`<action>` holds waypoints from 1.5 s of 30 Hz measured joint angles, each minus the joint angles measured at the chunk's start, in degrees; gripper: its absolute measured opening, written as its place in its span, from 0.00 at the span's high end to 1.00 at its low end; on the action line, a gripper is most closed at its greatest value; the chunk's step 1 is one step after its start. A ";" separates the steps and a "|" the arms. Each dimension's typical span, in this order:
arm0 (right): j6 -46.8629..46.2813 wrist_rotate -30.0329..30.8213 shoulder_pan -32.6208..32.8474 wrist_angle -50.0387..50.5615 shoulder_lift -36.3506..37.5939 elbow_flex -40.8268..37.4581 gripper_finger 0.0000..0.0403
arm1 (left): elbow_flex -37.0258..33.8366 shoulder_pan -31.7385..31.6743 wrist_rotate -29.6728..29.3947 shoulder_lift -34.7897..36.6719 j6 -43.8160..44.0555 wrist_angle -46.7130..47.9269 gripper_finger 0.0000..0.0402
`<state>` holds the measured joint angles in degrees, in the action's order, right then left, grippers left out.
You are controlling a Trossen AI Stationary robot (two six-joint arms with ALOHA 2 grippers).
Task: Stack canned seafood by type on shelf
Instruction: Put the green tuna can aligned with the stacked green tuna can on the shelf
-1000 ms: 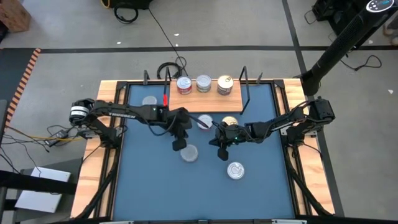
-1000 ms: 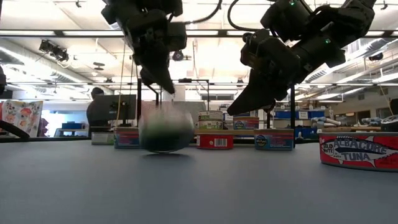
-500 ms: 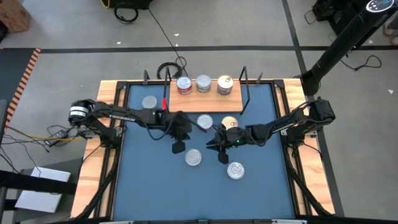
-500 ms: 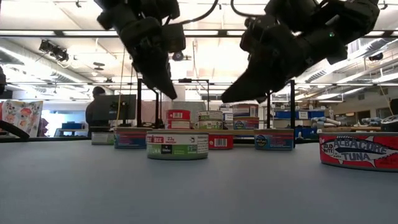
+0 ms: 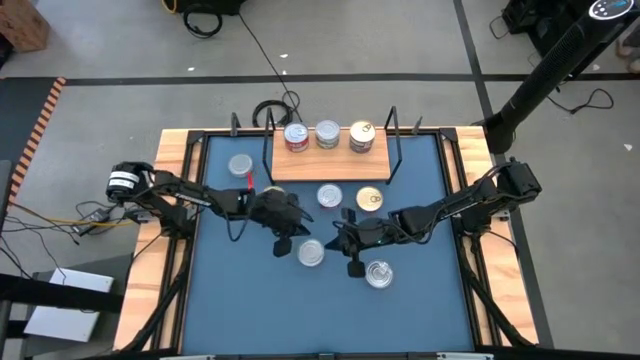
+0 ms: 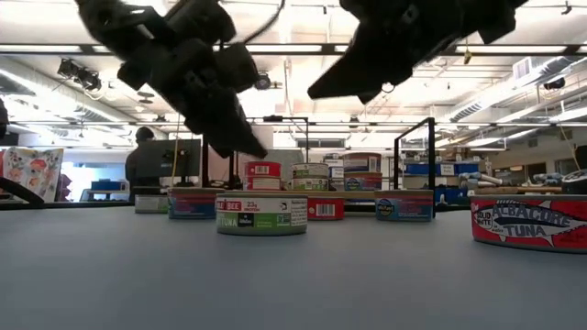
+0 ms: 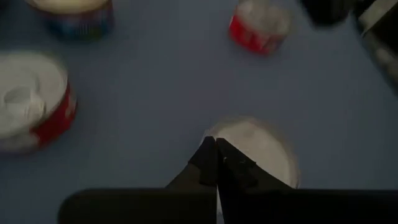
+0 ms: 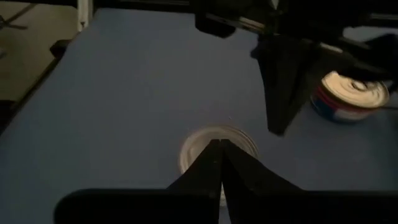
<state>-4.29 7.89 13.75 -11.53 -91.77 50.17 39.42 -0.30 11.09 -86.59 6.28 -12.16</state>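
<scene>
The shelf [image 5: 318, 166] stands at the far middle of the table with three tins on its board. Several more tins lie flat on the blue mat: one silver-topped, green-labelled tin [image 5: 311, 254] [image 6: 261, 213] sits between both grippers, and a red "tuna" tin [image 5: 378, 273] [image 6: 530, 223] lies to its right. My left gripper [image 5: 283, 243] [image 7: 216, 157] is shut and hovers just left of the green-labelled tin [image 7: 255, 149], above the mat. My right gripper [image 5: 352, 264] [image 8: 221, 155] is shut too, raised between the two tins.
Other tins on the mat are a silver one [image 5: 240, 165] at the far left and a silver [image 5: 329, 197] and a gold one [image 5: 369, 200] in front of the shelf. The black wire uprights [image 5: 395, 140] stand at the shelf's ends. Wooden rims frame the mat.
The green-labelled tin, blurred and moving a second ago, has come to rest flat on the mat. My left gripper has sunk a little and moved slightly toward the table's near side. My right gripper has risen and moved toward the near edge.
</scene>
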 joint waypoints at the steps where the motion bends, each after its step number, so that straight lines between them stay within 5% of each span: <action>1: -0.01 -0.01 0.13 0.68 0.00 0.50 0.93 | -1.40 0.12 -0.02 0.67 0.08 -2.86 1.00; 13: -1.95 0.01 0.12 8.13 -0.16 6.15 0.84 | -12.72 0.79 -6.81 3.50 -0.93 -26.07 1.00; 19: -2.16 -0.24 -0.03 13.83 -7.12 12.76 0.85 | -15.31 0.79 -9.47 3.50 -1.80 -35.08 1.00; 28: -1.83 -2.09 0.12 23.65 -15.82 23.90 0.84 | -15.35 0.79 -12.79 3.48 -5.92 -36.46 1.00; 38: 1.58 -6.02 1.65 25.51 -21.80 24.68 0.84 | -15.35 0.29 -14.52 3.44 -7.75 -36.07 1.00; 45: 4.50 -2.74 1.68 25.92 -25.39 24.68 0.83 | -15.35 0.29 -15.79 3.44 -10.67 -36.35 1.00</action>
<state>0.21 5.15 15.43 14.39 -117.16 74.85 24.08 -0.01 -4.70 -83.15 -4.39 -48.51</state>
